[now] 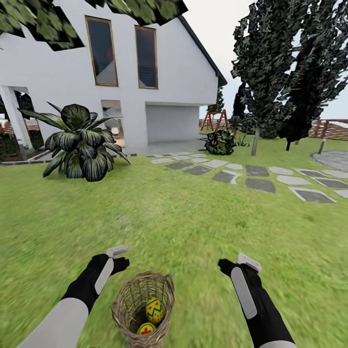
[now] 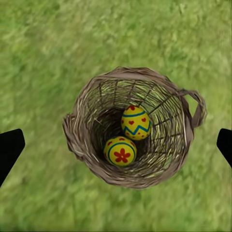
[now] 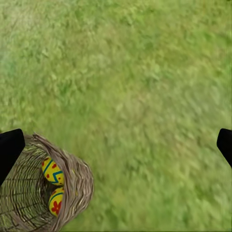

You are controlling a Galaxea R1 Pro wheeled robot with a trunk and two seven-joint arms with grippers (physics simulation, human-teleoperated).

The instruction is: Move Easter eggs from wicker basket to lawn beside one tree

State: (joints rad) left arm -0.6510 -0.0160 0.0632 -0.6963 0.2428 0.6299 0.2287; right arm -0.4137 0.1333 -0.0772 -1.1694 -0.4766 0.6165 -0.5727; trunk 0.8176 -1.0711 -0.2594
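Note:
The wicker basket [image 1: 140, 309] stands on the lawn [image 1: 183, 222] right in front of me, between my two arms. Two Easter eggs lie in it, one with a blue zigzag [image 1: 154, 309] [image 2: 136, 122] [image 3: 52, 170] and one with a red flower [image 1: 146, 329] [image 2: 120, 151] [image 3: 56, 200]. My left gripper [image 1: 122, 257] hovers open above the basket [image 2: 130, 128], black fingertips [image 2: 9, 147] wide apart. My right gripper [image 1: 237, 263] is open over bare grass beside the basket [image 3: 46, 193]. A tree [image 1: 254, 140] with a grey trunk stands far off at the right.
A white house [image 1: 159, 82] fills the background, with a big broad-leaved plant [image 1: 79, 142] at the left. Grey stepping stones [image 1: 251, 176] cross the grass toward the right. A small shrub [image 1: 220, 141], a wooden fence [image 1: 333, 129] and a darker tree [image 1: 309, 72] stand beyond them.

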